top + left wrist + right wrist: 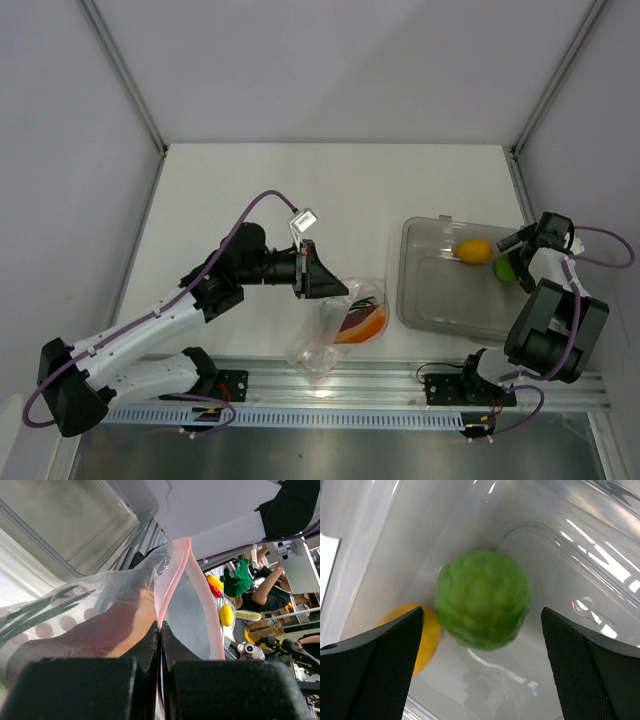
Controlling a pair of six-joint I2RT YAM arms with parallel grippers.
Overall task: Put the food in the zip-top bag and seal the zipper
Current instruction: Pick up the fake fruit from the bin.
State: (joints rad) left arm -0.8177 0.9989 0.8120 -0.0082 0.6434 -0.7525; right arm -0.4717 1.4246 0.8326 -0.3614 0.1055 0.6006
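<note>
The left end effector [160, 630] has its two fingers squeezed together on the zipper [172, 580]. It pinches one side of the pink strip. The other side of the strip curves away, so the mouth of the bag [335, 335] is open. The slice [362, 322] is inside the bag, red-brown with an orange edge. A dark-green bit [35, 612] shows through the clear plastic next to it. The bag is close to the near edge of the worktop [300, 190], at about 6 o'clock from its middle.

The right end effector [482, 617] has its fingers wide apart. The green fruit [482, 600] sits between them, and neither finger touches it. The yellow fruit [422, 640] is just beside the green one, at about 8 o'clock in the wrist view. Both fruits lie in the clear tray [430, 290]. From above, the tray is at 3 o'clock from the bag, a little apart from it.
</note>
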